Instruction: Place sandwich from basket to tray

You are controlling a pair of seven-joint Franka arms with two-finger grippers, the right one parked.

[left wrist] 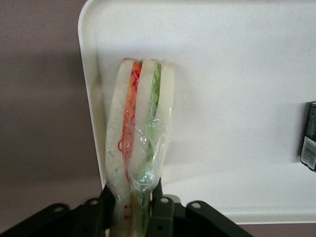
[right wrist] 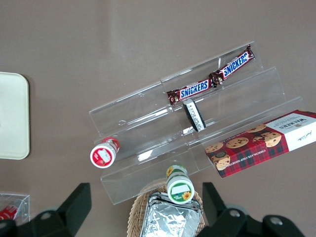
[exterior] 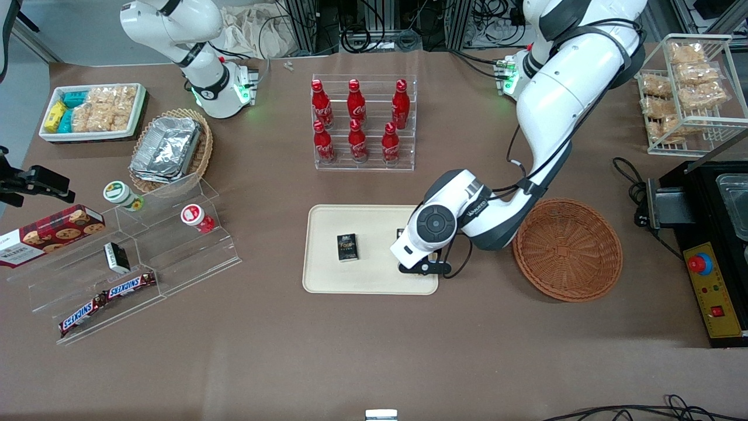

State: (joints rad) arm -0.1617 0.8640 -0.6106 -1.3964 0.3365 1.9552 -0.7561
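The working arm reaches down over the tray (exterior: pixel 327 275), a flat cream-beige rectangle with rounded corners lying on the brown bench (exterior: pixel 374 351) near its middle. The tool (left wrist: pixel 133 210) hangs above the end of the tray nearest the basket (exterior: pixel 568 249); in the front view the arm's white wrist covers it almost wholly. In the left wrist view its two dark fingers (left wrist: pixel 165 207) are clenched on the sandwich (left wrist: pixel 140 133), pinching the wrapped wedge at one end, so that the rest of the sandwich extends out from the tool over the tray surface close to the rim at a rounded corner. The sandwich shows three pale bread slices on edge, with an orange filling layer between one pair and a green layer between the other, all under crinkled clear film. Whether its lower side touches the tray cannot be told. A small black box (exterior: pixel 347 247) lies flat on the tray, apart from the sandwich and toward the parked arm's end. The round reddish-brown wicker basket sits on the bench just beside the tray, toward the working arm's end, with nothing visible in it. Farther from the front camera than the tray stands a clear rack (exterior: pixel 364 126) holding six red cola bottles (exterior: pixel 357 120) in two rows.
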